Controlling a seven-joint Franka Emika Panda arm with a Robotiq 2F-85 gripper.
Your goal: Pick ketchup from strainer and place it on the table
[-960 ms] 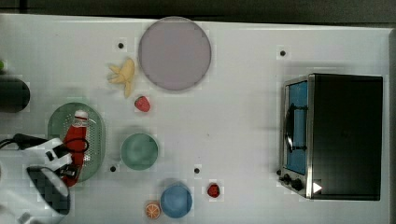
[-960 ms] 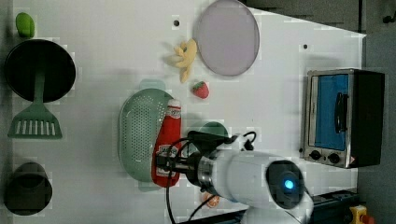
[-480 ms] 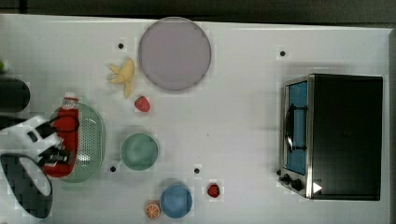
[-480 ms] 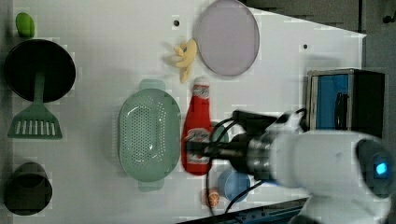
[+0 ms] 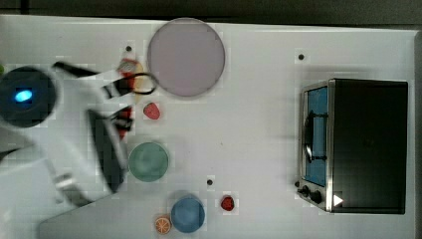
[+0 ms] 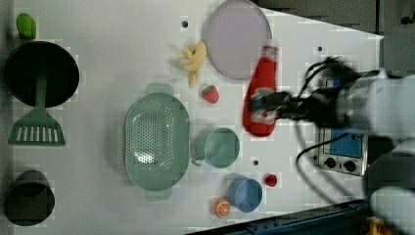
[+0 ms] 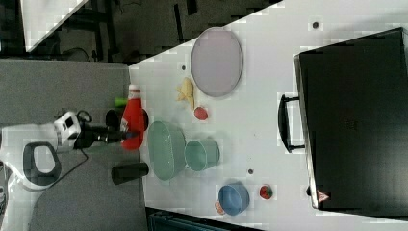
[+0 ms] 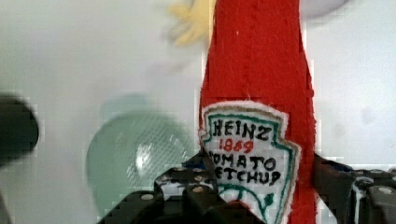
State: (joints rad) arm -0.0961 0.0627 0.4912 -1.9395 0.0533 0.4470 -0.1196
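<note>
The ketchup [image 6: 261, 93], a red bottle with a white cap and a white-and-dark label, hangs in the air above the white table [image 6: 98, 29]. My gripper [image 6: 266, 105] is shut on its lower body around the label. The wrist view has the ketchup [image 8: 257, 84] upright between the dark fingers [image 8: 191, 186], with the strainer [image 8: 135, 158] blurred far below. The pale green strainer [image 6: 156, 139] lies empty on the table, to the left view's left of the bottle. From the right view, the ketchup [image 7: 133, 120] is held high beside the strainer [image 7: 166, 149].
A purple plate [image 6: 237, 44], a banana [image 6: 194, 58] and a strawberry [image 6: 211, 94] lie near the bottle. A green cup [image 6: 218, 147], blue bowl [image 6: 246, 194], orange slice [image 6: 221, 208] and toaster oven [image 5: 356, 144] stand further off. A black pan [image 6: 39, 73] and green spatula [image 6: 35, 129] are on the left view's left.
The arm lifted the ketchup out of the strainer and carried it to the left view's right, towards the purple plate. The strainer is now empty.
</note>
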